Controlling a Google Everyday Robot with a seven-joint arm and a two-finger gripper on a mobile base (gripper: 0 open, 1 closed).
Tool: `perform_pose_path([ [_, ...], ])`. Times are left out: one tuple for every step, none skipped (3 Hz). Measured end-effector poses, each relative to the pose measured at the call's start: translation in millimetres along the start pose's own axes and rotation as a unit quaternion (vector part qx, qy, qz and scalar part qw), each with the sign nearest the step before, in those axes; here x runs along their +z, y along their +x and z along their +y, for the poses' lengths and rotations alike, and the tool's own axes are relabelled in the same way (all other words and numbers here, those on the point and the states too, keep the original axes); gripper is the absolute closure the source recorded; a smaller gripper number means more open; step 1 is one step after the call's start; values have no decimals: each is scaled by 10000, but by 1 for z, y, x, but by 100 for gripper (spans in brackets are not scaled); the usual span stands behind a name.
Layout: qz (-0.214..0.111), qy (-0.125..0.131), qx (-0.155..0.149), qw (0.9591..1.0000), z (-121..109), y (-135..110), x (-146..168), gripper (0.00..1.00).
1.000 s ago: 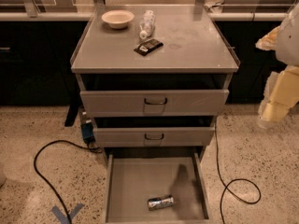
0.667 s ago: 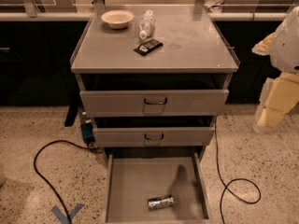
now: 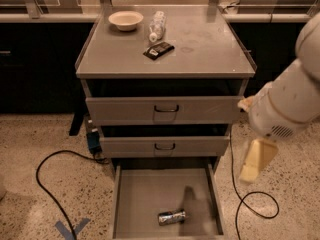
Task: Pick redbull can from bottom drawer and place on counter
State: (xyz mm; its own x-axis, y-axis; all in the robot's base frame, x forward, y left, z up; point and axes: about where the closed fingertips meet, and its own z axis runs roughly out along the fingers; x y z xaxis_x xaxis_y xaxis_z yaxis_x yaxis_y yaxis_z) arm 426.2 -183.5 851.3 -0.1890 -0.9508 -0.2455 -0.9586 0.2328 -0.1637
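Note:
The redbull can [image 3: 171, 217] lies on its side near the front of the open bottom drawer [image 3: 145, 194], silver with darker markings. The two upper drawers are shut or nearly so. The counter [image 3: 200, 54] is the grey cabinet top above them. My gripper [image 3: 256, 160] hangs from the pale arm at the right of the cabinet. It is beside the drawer's right wall, up and to the right of the can, and clear of it. It holds nothing that I can see.
A white bowl [image 3: 126, 20], a clear bottle [image 3: 157, 25] and a black packet [image 3: 158, 50] sit on the counter's back left. Black cables [image 3: 47, 184] loop on the floor at both sides. A blue box [image 3: 93, 140] sits by the cabinet's left.
My arm has swung left and down from the right edge of the view, bringing the gripper closer to the cabinet and the open bottom drawer. The can has not moved.

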Motion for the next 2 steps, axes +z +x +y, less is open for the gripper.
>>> perform_pose_path([
  [-106,-309,303,9990,22,13,89,0],
  [-133,-438,718,9964,31,32,172,0],
])
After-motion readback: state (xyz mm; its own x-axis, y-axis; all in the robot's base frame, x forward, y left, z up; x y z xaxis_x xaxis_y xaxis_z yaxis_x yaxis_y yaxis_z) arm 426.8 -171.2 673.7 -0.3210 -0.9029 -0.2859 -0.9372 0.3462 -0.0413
